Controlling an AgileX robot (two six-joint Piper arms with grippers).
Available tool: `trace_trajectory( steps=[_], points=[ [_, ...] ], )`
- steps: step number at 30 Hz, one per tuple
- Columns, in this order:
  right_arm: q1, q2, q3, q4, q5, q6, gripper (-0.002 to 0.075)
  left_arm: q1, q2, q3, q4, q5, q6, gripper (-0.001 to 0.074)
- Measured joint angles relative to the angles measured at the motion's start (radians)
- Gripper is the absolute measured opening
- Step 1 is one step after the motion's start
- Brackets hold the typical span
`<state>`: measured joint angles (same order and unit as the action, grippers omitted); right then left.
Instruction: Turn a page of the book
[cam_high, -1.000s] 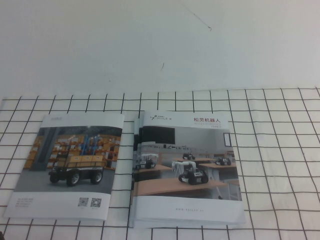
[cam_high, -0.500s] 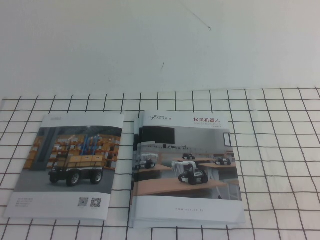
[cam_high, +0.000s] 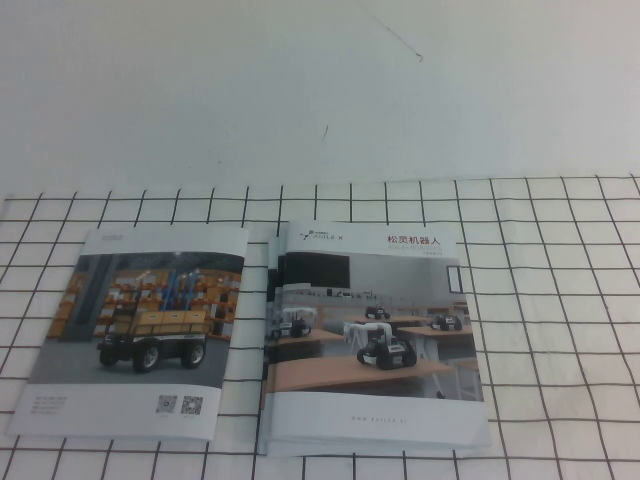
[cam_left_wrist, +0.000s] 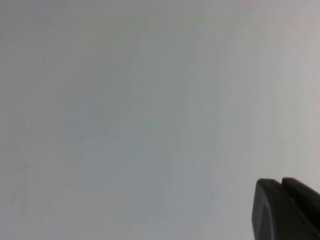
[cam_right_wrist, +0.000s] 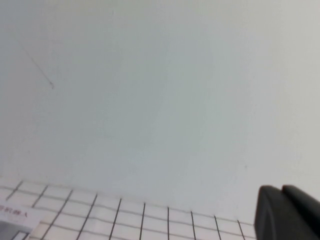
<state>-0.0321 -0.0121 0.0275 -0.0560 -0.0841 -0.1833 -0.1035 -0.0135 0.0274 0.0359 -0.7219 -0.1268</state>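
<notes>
Meanwhile the book (cam_high: 372, 340) lies closed; left gripper (cam_left_wrist: 285, 210) and right gripper (cam_right_wrist: 286, 212) pressed together, away.

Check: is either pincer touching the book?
Apart. The high view shows the book closed on the grid mat with neither arm near it; the left pincer and right pincer face white wall.

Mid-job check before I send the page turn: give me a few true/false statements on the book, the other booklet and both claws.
1. The book lies closed, cover up. True.
2. The warehouse booklet lies on the book's right. False: it lies on its left, apart from it.
3. The right claw grips the page. False: it grips nothing, off the book.
4. The left claw faces only a blank surface. True.
5. Neither arm shows in the high view. True.
</notes>
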Motion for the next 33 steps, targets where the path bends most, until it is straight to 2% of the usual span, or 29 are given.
trace_trajectory(
  steps=[8,10,13,16,21,24,29,33],
  points=[
    [0.0,0.0,0.0,0.0,-0.22,0.048,0.0,0.0,-0.002,0.0,0.0,-0.298,0.0,-0.0004],
    [0.0,0.0,0.0,0.0,-0.215,0.05,0.0001,0.0,-0.004,0.0,-0.009,-0.332,0.0,-0.0004],
    [0.0,0.0,-0.043,0.0,-0.122,0.054,0.0,0.0,-0.004,0.0,-0.087,-0.272,0.0,-0.0004],
    [0.0,0.0,-0.135,0.0,0.043,0.065,0.0001,0.0,-0.004,0.0,-0.194,-0.097,0.004,-0.0004],
    [0.0,0.06,-0.325,0.035,0.411,0.102,0.0,0.0,0.001,-0.161,-0.228,0.485,0.013,-0.0004],
    [0.0,0.18,-0.424,0.113,0.612,0.092,0.0,0.0,0.074,-0.278,-0.24,0.746,0.015,-0.0004],
    [0.0,0.453,-0.558,0.312,0.812,-0.143,0.0,0.0,0.339,-0.42,-0.325,0.966,0.015,-0.0004],
    [0.0,0.667,-0.648,0.473,0.85,-0.318,0.0,0.0,0.578,-0.519,-0.467,1.034,0.096,-0.0003]
  ],
)
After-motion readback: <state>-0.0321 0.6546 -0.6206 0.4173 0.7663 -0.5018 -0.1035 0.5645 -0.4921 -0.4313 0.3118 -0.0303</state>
